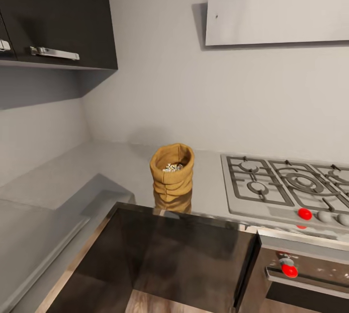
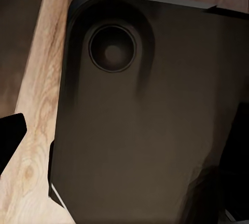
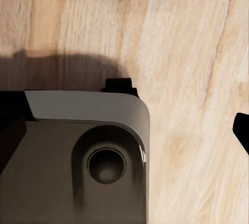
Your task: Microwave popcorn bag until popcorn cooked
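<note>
Mustard-tan cloth popcorn bag stands upright on the reflective grey steel-like countertop, just beside the grey gas hob, near the counter's front edge. Whitish popcorn bits visible inside the bag. Wrist views show the dark robot base over light wood floor; finger state of both grippers: cannot tell.

Hob: cut by the picture's edge at 3 o'clock.
Hood: cropped at 12 and 3 o'clock.
Popcorn: bits too small to tell apart inside the bag.
Worktop: runs out at 9 o'clock.
Oven: mostly cut off at 5 o'clock.
</note>
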Robot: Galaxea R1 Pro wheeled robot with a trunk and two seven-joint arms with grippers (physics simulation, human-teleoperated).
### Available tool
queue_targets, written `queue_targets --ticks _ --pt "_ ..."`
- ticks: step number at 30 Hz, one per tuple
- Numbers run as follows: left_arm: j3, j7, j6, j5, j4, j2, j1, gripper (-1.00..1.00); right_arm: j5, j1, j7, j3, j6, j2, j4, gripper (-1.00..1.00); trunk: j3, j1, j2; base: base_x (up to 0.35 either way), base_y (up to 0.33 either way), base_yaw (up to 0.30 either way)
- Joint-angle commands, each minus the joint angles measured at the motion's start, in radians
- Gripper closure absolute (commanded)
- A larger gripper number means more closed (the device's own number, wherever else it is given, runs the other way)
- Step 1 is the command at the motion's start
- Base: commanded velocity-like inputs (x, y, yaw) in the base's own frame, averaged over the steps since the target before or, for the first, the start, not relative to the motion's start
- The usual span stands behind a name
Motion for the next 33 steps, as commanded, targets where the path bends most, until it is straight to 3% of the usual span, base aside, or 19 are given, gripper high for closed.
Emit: queue_targets --ticks 1,8,33 --pt "0.0 -0.005 -0.002 0.008 -0.001 0.0 0.0 -1.0 0.01 -0.001 0.002 -0.009 -0.006 -0.001 0.003 -1.0 -0.001 0.0 0.0 0.229 0.0 0.0" --pt "0.0 -0.005 -0.002 0.008 -0.001 0.0 0.0 -1.0 0.01 -0.001 0.002 -0.009 -0.006 -0.001 0.003 -1.0 -0.001 0.0 0.0 0.208 0.0 0.0" --pt "0.003 0.006 -0.004 0.011 -0.001 -0.003 0.0 -1.0 0.009 -0.001 -0.001 -0.009 -0.014 -0.004 0.003 -1.0 -0.001 0.0 0.0 0.004 0.0 0.0"
